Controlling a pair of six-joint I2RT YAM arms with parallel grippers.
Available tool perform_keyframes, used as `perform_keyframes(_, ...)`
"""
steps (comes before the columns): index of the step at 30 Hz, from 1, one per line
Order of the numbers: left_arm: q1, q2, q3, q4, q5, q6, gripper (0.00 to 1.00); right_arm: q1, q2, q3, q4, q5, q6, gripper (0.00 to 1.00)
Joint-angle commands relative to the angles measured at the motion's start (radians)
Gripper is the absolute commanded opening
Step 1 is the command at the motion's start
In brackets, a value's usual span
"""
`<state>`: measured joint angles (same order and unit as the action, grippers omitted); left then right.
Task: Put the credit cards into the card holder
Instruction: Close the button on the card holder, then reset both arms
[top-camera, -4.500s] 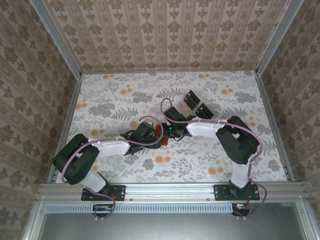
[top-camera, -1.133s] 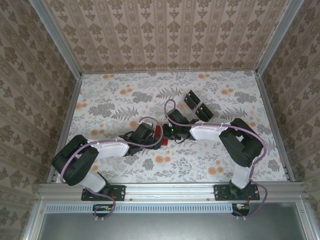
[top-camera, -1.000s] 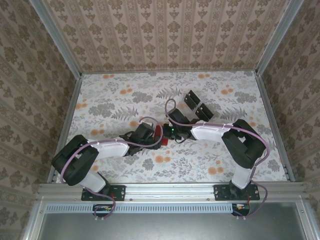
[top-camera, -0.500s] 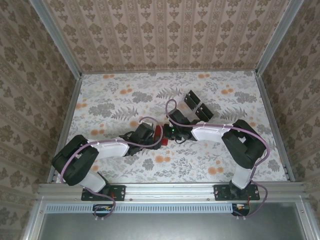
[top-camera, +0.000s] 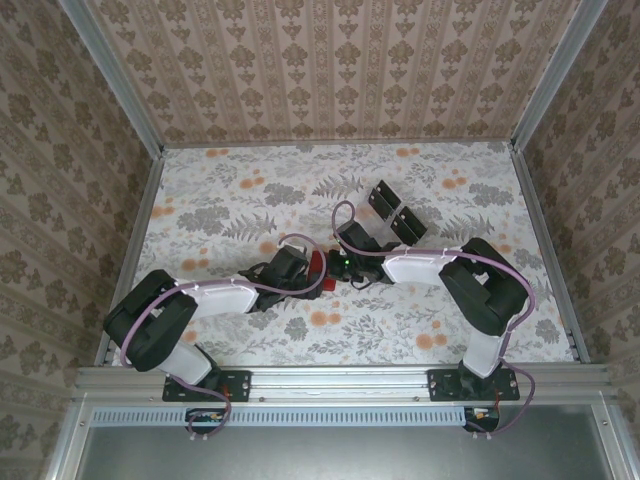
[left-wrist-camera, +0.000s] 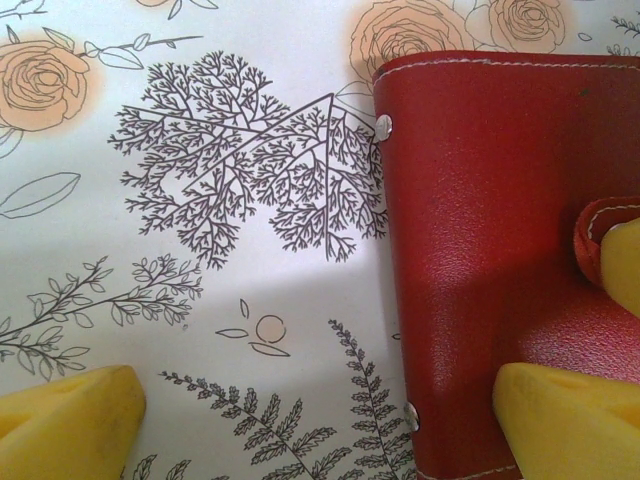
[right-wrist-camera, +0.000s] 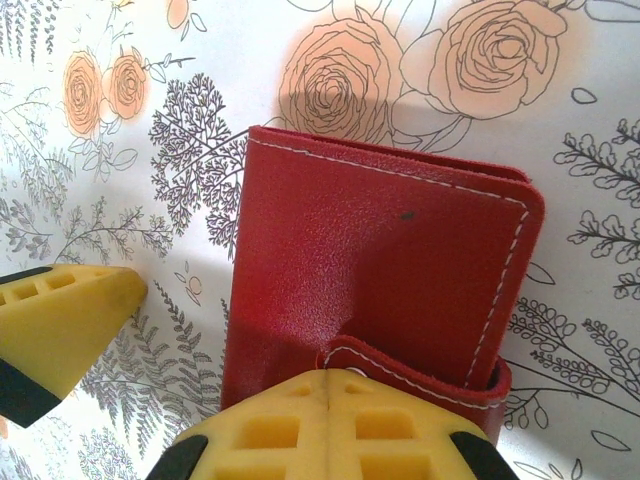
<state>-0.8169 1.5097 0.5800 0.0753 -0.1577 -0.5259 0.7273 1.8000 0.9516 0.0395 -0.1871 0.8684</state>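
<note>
Could shove the closed card holder (left-wrist-camera: 490, 200) along the counter (left-wrist-camera: 200, 300) instead of opening it, with no firm clamp on either side. Reaches in low from both flanks, elbows bent: left pincer (left-wrist-camera: 320, 405) spread wide and empty astride its edge, right pincer (right-wrist-camera: 330, 400) squeezed fully together at the closure tab (right-wrist-camera: 400, 372), hold on it impossible to confirm. Leaves the credit cards (top-camera: 384, 197) lying well beyond the right pincer.
</note>
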Motion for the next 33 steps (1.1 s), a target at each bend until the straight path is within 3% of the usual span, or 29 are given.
perform_keyframes(1,-0.011,0.062,-0.055,-0.126,0.139,-0.06,1.0,0.034,0.026,-0.051,-0.064,-0.077,0.003,0.0)
perform_keyframes(15,-0.011,0.058,-0.056,-0.124,0.143,-0.062,1.0,0.015,0.126,-0.065,-0.108,-0.05,0.021,0.0)
perform_keyframes(23,-0.012,0.052,-0.051,-0.127,0.142,-0.06,1.0,0.011,0.076,-0.062,-0.093,-0.079,0.024,0.0)
perform_keyframes(25,-0.011,0.036,-0.044,-0.136,0.135,-0.06,1.0,0.008,0.046,-0.031,-0.093,-0.093,0.014,0.07)
perform_keyframes(30,0.023,-0.04,-0.028,-0.143,0.118,-0.051,1.0,-0.02,-0.025,0.12,-0.115,-0.104,-0.036,0.45)
perform_keyframes(33,0.063,-0.11,-0.016,-0.145,0.114,-0.035,1.0,-0.048,-0.062,0.185,-0.102,-0.103,-0.039,0.58)
